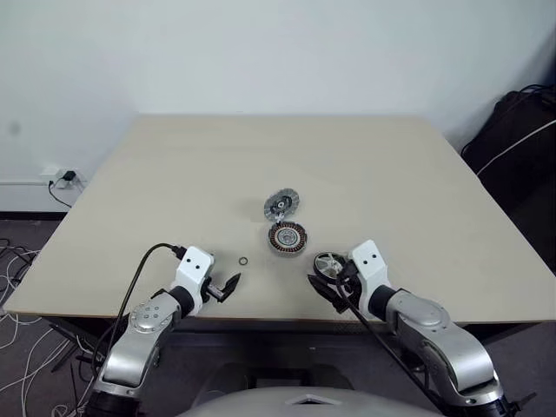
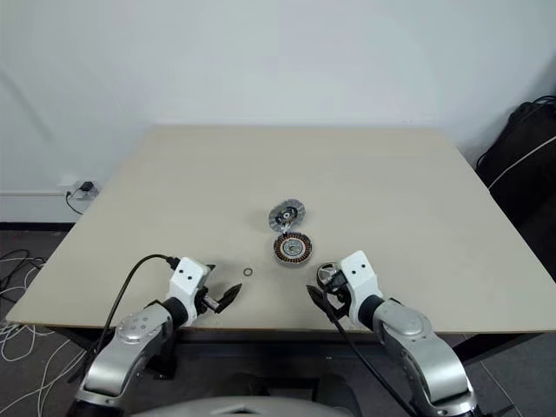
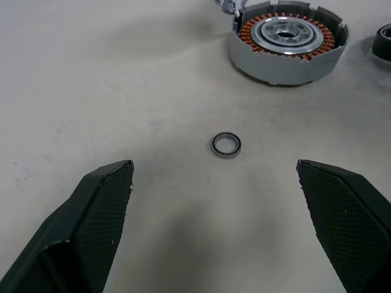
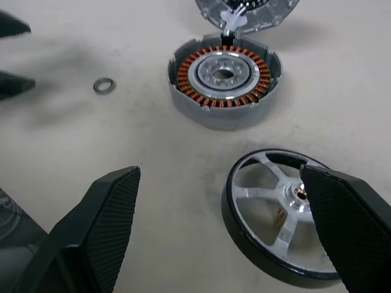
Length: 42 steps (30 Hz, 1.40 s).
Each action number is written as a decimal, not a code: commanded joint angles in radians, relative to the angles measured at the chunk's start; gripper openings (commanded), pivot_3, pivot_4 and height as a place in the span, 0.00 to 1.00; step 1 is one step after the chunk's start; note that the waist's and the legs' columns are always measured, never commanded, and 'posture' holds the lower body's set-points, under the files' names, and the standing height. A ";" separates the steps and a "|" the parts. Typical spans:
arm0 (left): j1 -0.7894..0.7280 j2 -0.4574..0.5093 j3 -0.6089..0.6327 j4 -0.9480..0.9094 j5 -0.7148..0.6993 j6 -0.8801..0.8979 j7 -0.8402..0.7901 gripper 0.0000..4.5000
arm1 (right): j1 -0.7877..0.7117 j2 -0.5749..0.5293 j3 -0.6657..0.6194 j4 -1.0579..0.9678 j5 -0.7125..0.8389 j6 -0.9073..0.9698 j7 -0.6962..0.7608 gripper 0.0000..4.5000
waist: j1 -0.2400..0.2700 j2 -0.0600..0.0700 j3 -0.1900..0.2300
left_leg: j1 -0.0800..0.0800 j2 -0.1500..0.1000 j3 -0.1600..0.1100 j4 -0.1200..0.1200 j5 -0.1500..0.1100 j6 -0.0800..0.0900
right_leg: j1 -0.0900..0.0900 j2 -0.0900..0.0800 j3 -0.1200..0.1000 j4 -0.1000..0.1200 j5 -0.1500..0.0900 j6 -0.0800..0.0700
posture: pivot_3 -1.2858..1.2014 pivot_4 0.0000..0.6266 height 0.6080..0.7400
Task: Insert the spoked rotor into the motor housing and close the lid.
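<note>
I note nothing done: spoked rotor [image 4: 278, 213] loose on table [image 1: 174, 174] by my spread right hand [image 1: 325, 283], motor housing [image 1: 287, 238] empty, lid [image 1: 281, 205] off, left hand [image 1: 228, 287] spread too.

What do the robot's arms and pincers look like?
Both arms are smooth silver-grey metal with white blocks at the wrists. The left pincer and right pincer each have two black pointed fingers with a bumpy crosshatch grip. A black cable loops along the left arm, another hangs under the right.
</note>
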 commanded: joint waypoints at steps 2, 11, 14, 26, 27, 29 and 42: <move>-0.019 -0.001 -0.007 -0.020 0.009 -0.009 0.003 1.00 | -0.003 -0.006 0.003 -0.037 -0.019 -0.025 -0.007 0.99 | 0.000 0.000 0.000 | 0.000 0.000 0.000 0.000 0.000 0.000 | 0.000 0.000 0.000 0.000 0.000 0.000 | 0.52 0.00 1.00; -0.025 -0.013 -0.023 -0.008 0.022 -0.007 0.015 1.00 | -0.003 -0.005 0.013 -0.028 -0.054 -0.038 -0.019 0.99 | 0.000 0.000 0.000 | 0.000 0.000 0.000 0.000 0.000 0.000 | 0.000 0.000 0.000 0.000 0.000 0.000 | 0.52 0.00 1.00; -0.026 -0.015 -0.023 -0.007 0.024 -0.010 0.018 1.00 | -0.003 -0.005 0.019 -0.020 -0.089 -0.065 -0.036 0.99 | 0.000 0.000 0.000 | 0.000 0.000 0.000 0.000 0.000 0.000 | 0.000 0.000 0.000 0.000 0.000 0.000 | 0.52 0.00 1.00; -0.029 -0.023 -0.020 0.006 0.026 -0.018 0.019 1.00 | 0.003 -0.003 0.034 -0.013 -0.141 -0.100 -0.029 0.99 | 0.001 0.000 0.000 | 0.000 0.000 0.000 0.000 0.000 0.000 | 0.000 0.000 0.000 0.000 0.000 0.000 | 0.52 0.00 1.00; -0.033 -0.025 -0.020 0.010 0.027 -0.019 0.020 1.00 | 0.003 -0.003 0.036 -0.011 -0.145 -0.105 -0.028 0.99 | 0.000 0.000 0.000 | 0.000 0.000 0.000 0.000 0.000 0.000 | 0.000 0.000 0.000 0.000 0.000 0.000 | 0.52 0.00 1.00; -0.038 -0.029 -0.019 0.017 0.028 -0.019 0.023 1.00 | 0.002 -0.004 0.038 -0.009 -0.152 -0.113 -0.027 0.99 | 0.001 0.000 0.000 | 0.000 0.000 0.000 0.000 0.000 0.000 | 0.000 0.000 0.000 0.000 0.000 0.000 | 0.52 0.00 1.00; -0.224 -0.082 -0.078 0.232 0.089 0.025 0.053 1.00 | -0.013 0.011 0.053 -0.008 -0.164 -0.125 -0.022 0.99 | 0.003 -0.001 0.001 | 0.000 0.000 0.000 0.001 0.001 0.001 | 0.000 0.000 0.000 0.000 0.000 0.000 | 0.52 0.00 1.00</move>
